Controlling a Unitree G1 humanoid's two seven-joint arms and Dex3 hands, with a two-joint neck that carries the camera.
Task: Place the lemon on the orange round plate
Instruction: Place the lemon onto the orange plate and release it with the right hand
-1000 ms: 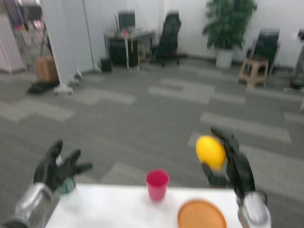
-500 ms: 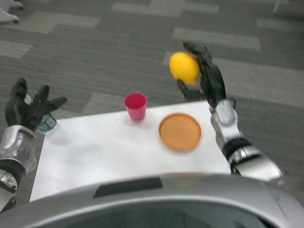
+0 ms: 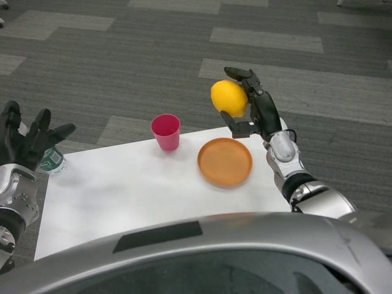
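My right hand (image 3: pixel 254 107) grips a yellow lemon (image 3: pixel 228 97) and holds it in the air above the table's far edge, just beyond and above the orange round plate (image 3: pixel 225 162). The plate lies flat on the white table (image 3: pixel 122 196), right of centre, with nothing on it. At the table's left edge my left hand (image 3: pixel 27 138) is raised with its fingers spread and holds nothing.
A pink cup (image 3: pixel 166 131) stands upright near the far edge, left of the plate. A small bottle with a green label (image 3: pixel 54 160) stands at the table's far left corner beside my left hand. Grey carpet floor lies beyond the table.
The camera has dipped down toward the table, so the whole picture shifted. My right hand still grips the lemon, now closer over the plate's far side. The left hand stays raised.
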